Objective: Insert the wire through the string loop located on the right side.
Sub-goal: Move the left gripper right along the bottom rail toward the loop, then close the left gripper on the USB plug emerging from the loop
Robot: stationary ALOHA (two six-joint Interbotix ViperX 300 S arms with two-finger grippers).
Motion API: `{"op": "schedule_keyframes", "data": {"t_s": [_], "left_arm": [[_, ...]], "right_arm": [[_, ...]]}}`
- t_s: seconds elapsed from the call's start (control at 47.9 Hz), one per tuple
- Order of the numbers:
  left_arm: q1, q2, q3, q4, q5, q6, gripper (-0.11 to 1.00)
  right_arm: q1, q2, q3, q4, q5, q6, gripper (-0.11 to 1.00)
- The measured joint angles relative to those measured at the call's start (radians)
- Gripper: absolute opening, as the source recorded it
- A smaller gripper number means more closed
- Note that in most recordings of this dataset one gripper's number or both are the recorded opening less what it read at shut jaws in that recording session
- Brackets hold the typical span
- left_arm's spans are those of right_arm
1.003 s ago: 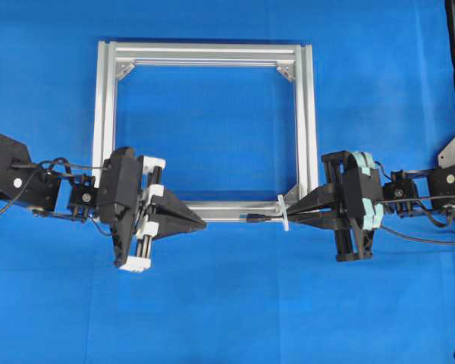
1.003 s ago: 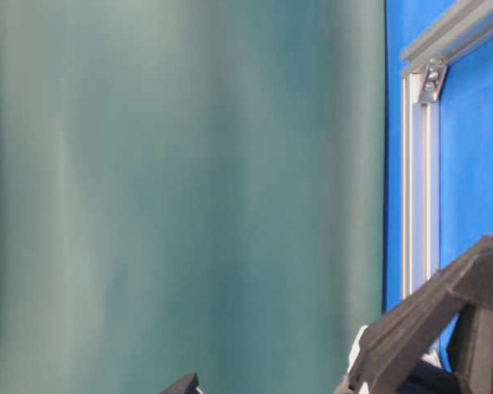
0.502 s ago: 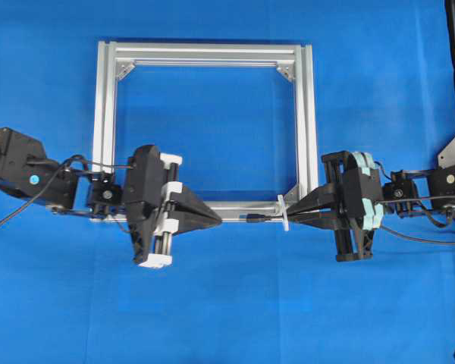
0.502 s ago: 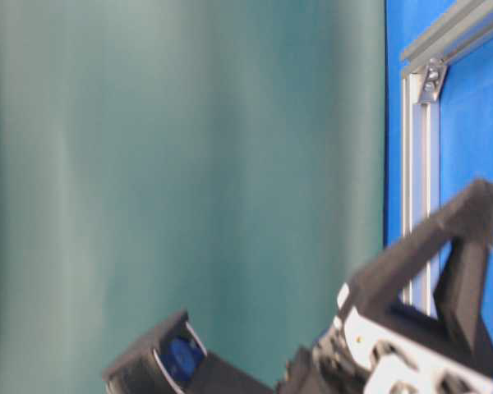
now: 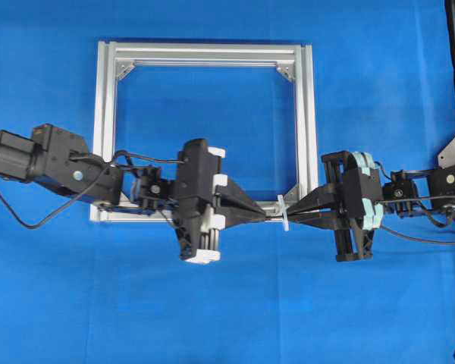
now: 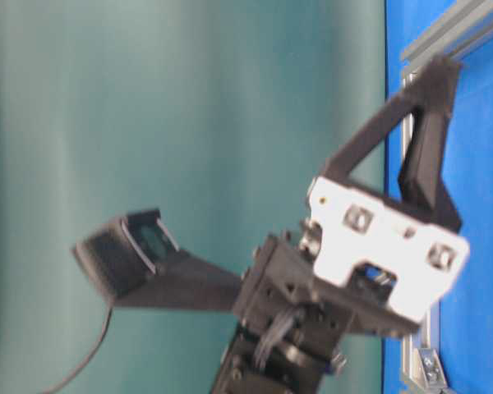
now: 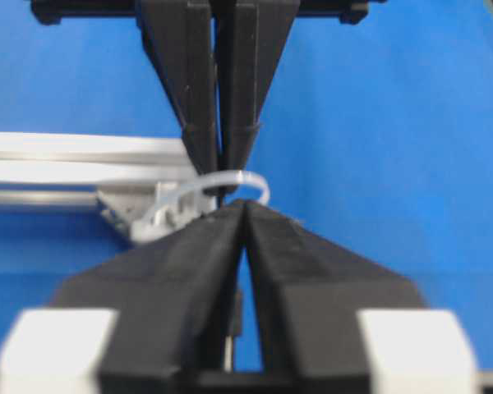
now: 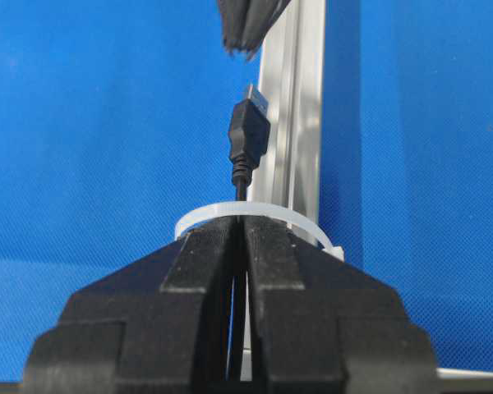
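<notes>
Right wrist view: the wire (image 8: 249,135) is pinched by the right gripper (image 8: 240,238), plug already through the string loop (image 8: 255,215) at the frame's (image 5: 307,121) lower right corner. The left gripper (image 5: 264,218), barely parted, is positioned to take the plug next.

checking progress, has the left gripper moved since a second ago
Yes. In the overhead view the left gripper has travelled rightward along the frame's bottom rail, now close to the string loop.

Blue table (image 5: 227,318); square aluminium frame (image 5: 306,114) flat on it.
</notes>
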Motion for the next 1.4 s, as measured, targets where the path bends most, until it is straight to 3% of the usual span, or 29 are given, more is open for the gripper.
{"op": "schedule_keyframes", "data": {"t_s": [0.23, 0.313, 1.066, 1.4], "left_arm": [[-0.008, 0.023, -0.055, 0.0, 0.066, 0.0, 0.79], [-0.012, 0.026, -0.064, 0.0, 0.071, 0.0, 0.91], [-0.006, 0.028, -0.069, 0.0, 0.072, -0.003, 0.88], [0.002, 0.089, -0.069, 0.0, 0.071, -0.005, 0.88]], "right_arm": [[-0.002, 0.0, 0.0, 0.0, -0.002, 0.0, -0.03], [0.0, 0.0, -0.002, 0.0, -0.002, 0.0, -0.03], [-0.002, 0.0, 0.0, 0.0, -0.002, 0.0, -0.03], [-0.002, 0.0, 0.0, 0.0, 0.0, 0.002, -0.03]]}}
